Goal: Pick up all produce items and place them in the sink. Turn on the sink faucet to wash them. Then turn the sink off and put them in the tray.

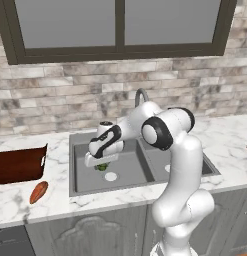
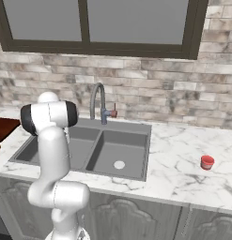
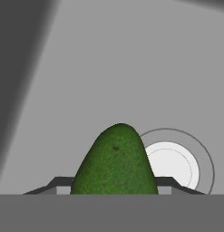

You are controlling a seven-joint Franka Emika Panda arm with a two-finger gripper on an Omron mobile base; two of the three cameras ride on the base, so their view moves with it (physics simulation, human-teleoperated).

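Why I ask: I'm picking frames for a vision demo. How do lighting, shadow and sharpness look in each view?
Left base view: flat, even light, no glare; soft render, the green fruit small under the claw in the sink. Right base view: same even light, faint shading in the basins. Hand view: a dark shadow band falls down the left, the green fruit sharp up close beside the pale drain.

The marble counter (image 1: 15,200) carries the tray (image 1: 17,164), an orange-red vegetable (image 1: 38,192) and a red cup (image 2: 207,162).
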